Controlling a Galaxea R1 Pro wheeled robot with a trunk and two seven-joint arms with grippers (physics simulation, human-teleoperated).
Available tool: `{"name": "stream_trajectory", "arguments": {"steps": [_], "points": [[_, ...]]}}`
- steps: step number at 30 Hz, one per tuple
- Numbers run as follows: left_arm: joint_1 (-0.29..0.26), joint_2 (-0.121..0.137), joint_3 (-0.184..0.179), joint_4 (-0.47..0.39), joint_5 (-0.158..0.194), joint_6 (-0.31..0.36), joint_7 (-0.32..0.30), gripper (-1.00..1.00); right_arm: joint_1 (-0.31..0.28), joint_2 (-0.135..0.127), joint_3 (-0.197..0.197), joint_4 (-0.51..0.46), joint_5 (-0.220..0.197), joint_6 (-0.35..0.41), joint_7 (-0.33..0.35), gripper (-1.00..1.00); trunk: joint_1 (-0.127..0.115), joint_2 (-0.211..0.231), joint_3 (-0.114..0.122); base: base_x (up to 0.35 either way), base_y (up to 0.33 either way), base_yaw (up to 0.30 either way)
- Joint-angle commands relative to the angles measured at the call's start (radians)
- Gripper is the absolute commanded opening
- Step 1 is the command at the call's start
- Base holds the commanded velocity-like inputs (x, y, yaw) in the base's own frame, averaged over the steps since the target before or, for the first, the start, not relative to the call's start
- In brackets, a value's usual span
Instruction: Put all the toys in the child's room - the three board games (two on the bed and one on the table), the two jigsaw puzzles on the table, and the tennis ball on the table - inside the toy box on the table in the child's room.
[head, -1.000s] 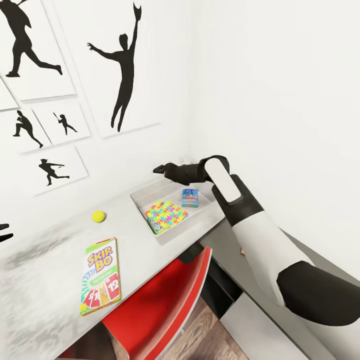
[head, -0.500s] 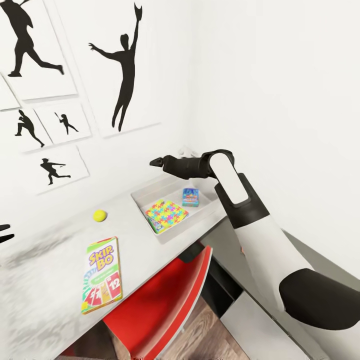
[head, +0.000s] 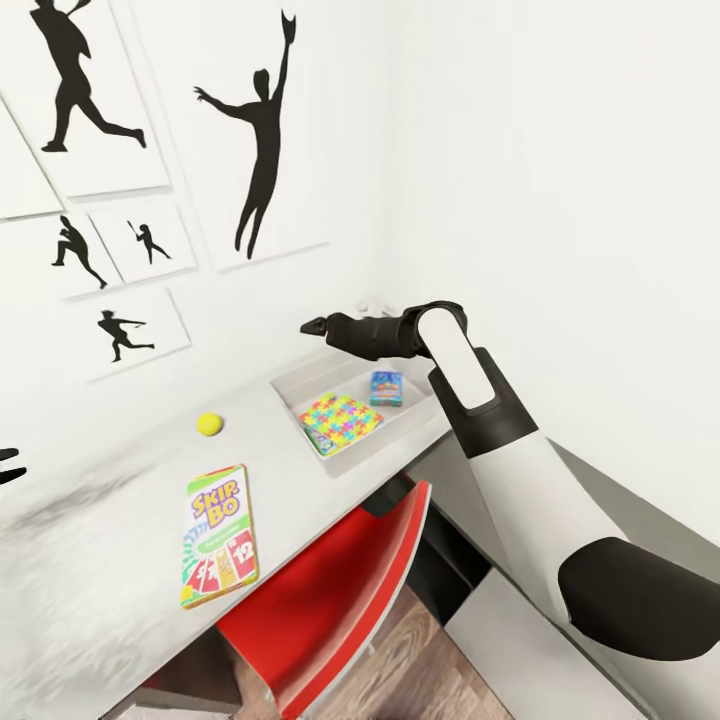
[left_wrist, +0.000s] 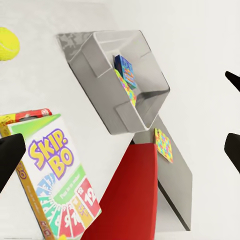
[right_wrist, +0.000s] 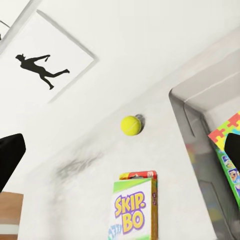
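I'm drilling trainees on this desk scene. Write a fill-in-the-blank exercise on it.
1. The jigsaw puzzle lies inside the ____.
2. The tennis ball rests on the ____.
3. The game box lying on the table outside the toy box reads ____.
4. The chair under the table is ____.

Missing words: toy box; table; Skip-Bo; red

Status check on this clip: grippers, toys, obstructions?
Right gripper open, empty, raised near the toy box. Left gripper open, empty. Jigsaw puzzle and blue board game in the box; Skip-Bo and tennis ball on the table. Nothing blocking.
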Motion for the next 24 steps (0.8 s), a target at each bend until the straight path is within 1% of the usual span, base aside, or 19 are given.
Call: {"name": "stream_trajectory", "arguments": {"steps": [1, 5, 13, 24], "points": [[-0.001, 0.000, 0.000, 0.000, -0.001, 0.011, -0.005, 1.00, -0.001, 0.000, 0.000, -0.001, -0.010, -0.002, -0.010, 1.00, 0.000, -0.002, -0.002, -0.047, 0.035, 0.000], [0.000, 0.001, 0.001, 0.000, -0.001, 0.011, -0.005, 1.00, -0.001, 0.000, 0.000, -0.001, -0.009, -0.007, -0.011, 1.00, 0.000, -0.002, -0.002, -0.023, 0.042, 0.000], [0.000, 0.003, 0.001, 0.000, -0.001, 0.011, -0.005, 1.00, -0.001, 0.000, 0.001, 0.000, -0.007, -0.011, -0.011, 1.00, 0.000, -0.002, -0.002, -0.018, 0.145, 0.000], [0.000, 0.003, 0.001, 0.000, 0.001, 0.011, -0.005, 1.00, -0.001, 0.000, 0.003, -0.001, -0.005, -0.011, -0.011, 1.00, 0.000, -0.002, -0.002, -0.002, 0.014, 0.000]]}}
